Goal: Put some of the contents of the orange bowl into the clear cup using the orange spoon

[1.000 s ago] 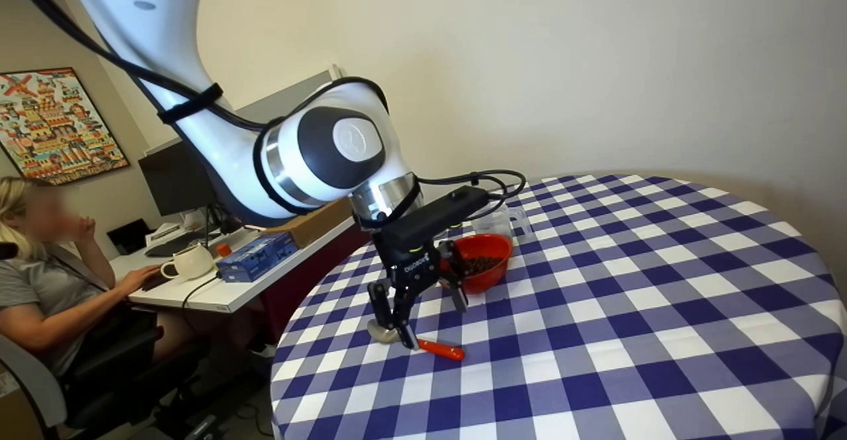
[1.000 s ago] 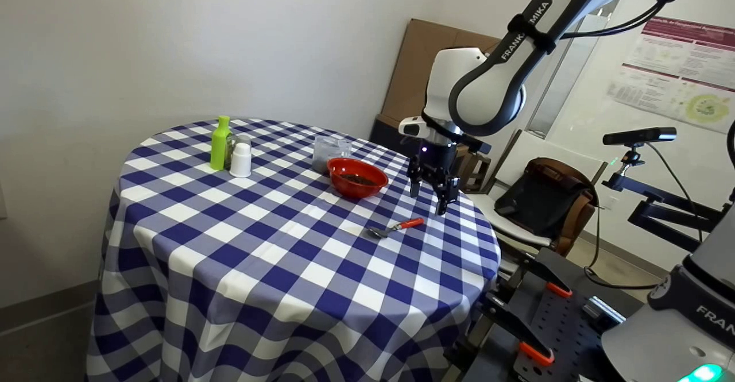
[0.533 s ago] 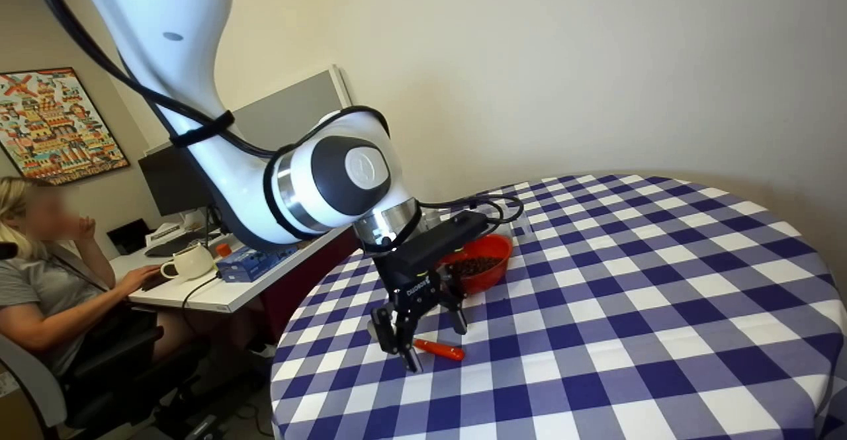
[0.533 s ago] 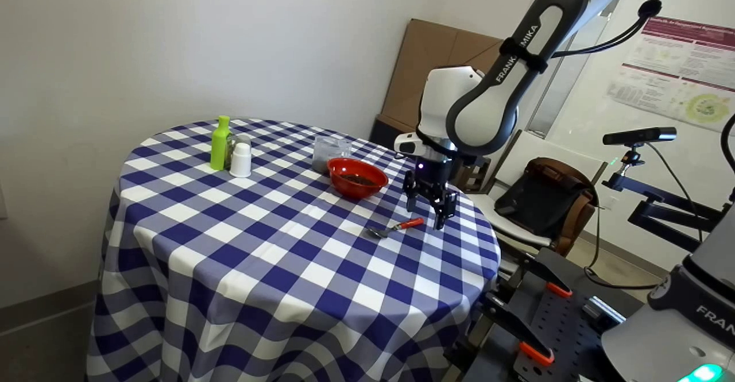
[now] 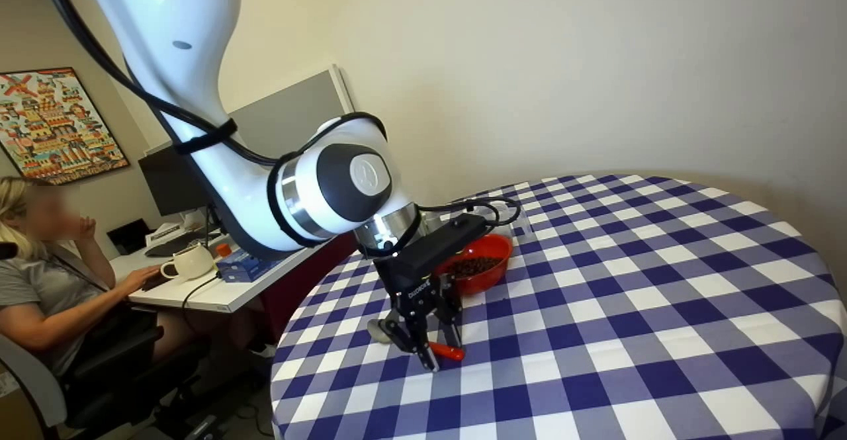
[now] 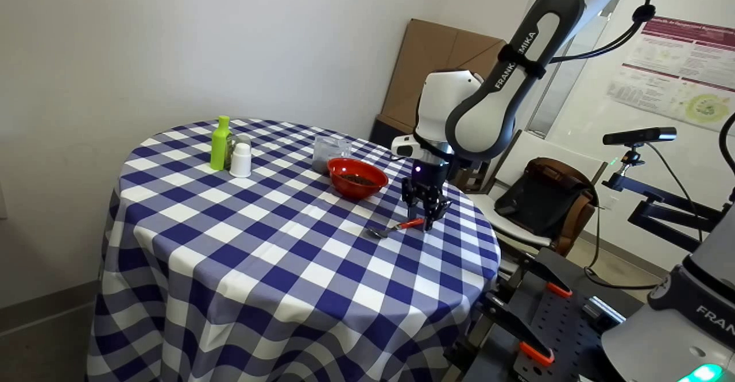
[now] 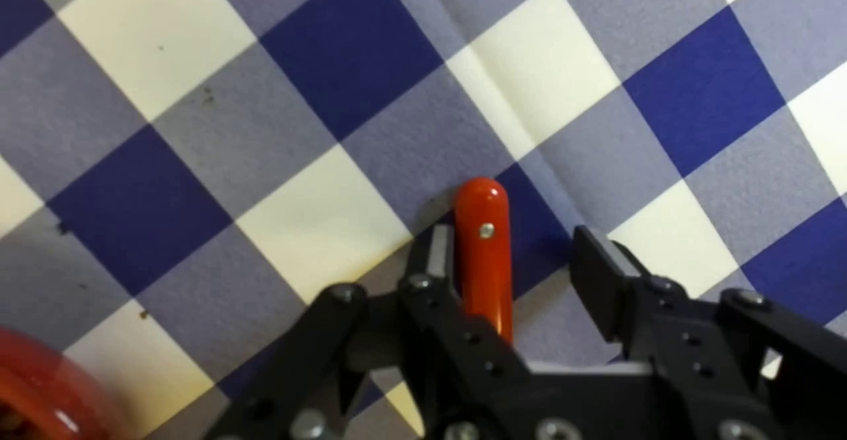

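Observation:
The orange spoon lies flat on the cloth, its metal end (image 6: 377, 233) pointing away from my gripper. Its red-orange handle (image 7: 486, 261) stands between my gripper's (image 7: 515, 245) fingers in the wrist view. The left finger (image 7: 440, 251) is right beside the handle, contact unclear. A wide gap separates the handle from the right finger (image 7: 599, 281), so the gripper is open, partly narrowed. The orange bowl (image 6: 351, 189), with dark brown bits inside, sits near the spoon; its rim edges into the wrist view. Behind it stands the clear cup (image 6: 328, 151), see-through with a side handle, partly covered by cables (image 5: 506, 207) elsewhere.
A green bottle (image 6: 219, 145) and white stacked cups (image 6: 240, 162) stand at the table's far side, with a darker jar (image 6: 231, 143) behind. A desk (image 5: 198, 294) with a seated person (image 5: 46, 281) lies beyond the round table's (image 5: 635, 334) edge.
My gripper has come down to the spoon's handle and shifted slightly along it. Its fingers have drawn closer together. The spoon, bowl and cup have stayed where they were.

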{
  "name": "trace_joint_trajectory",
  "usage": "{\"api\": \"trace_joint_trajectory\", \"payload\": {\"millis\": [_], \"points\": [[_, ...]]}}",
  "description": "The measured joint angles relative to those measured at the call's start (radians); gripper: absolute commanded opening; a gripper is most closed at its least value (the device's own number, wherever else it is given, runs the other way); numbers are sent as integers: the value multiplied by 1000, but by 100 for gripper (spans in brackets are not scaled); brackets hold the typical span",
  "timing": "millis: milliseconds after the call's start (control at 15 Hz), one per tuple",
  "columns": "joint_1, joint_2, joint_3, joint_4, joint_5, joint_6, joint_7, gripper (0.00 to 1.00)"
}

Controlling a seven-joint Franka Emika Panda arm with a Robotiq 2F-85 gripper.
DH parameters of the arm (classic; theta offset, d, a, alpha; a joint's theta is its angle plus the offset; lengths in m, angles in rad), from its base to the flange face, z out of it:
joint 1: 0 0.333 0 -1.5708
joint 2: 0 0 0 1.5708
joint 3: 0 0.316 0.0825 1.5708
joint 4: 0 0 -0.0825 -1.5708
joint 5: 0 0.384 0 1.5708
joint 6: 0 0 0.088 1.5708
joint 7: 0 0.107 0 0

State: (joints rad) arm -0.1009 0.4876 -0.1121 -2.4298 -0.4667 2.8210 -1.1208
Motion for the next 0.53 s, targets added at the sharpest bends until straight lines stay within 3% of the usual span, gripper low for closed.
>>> {"api": "trace_joint_trajectory", "payload": {"millis": [200,533], "points": [[-1,-1,0,6,-5,11,0,0],[-6,-2,-1,7,-5,15,-1,5]]}}
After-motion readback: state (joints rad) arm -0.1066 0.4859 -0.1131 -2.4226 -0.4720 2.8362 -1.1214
